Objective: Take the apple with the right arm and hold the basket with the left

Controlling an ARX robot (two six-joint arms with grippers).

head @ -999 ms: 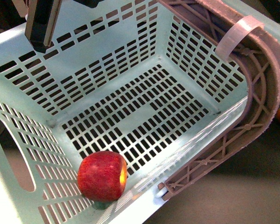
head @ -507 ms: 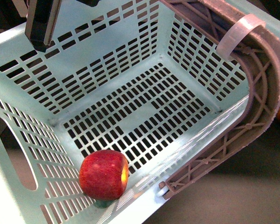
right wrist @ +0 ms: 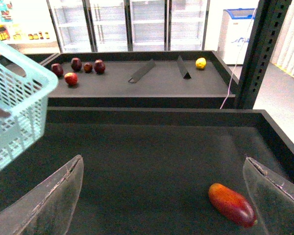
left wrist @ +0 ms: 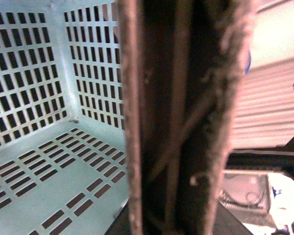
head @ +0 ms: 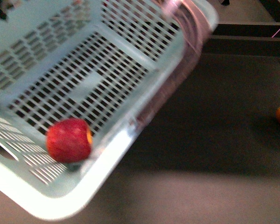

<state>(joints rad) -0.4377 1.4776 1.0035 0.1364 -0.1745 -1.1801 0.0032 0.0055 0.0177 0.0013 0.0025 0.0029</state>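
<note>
Dark shelf [head: 214,140]: basket [head: 102,183] blurred, partly cut off, w/ apple [head: 68,140].

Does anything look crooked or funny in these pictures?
Yes. The basket is tilted on a slant and blurry in the front view, so it is likely moving. The apple sits in its low corner. Nothing has spilled out.

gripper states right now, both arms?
Left gripper: fingers not in view; the basket handle and inside fill much of its wrist view.
Right gripper: open, holding nothing.
</note>
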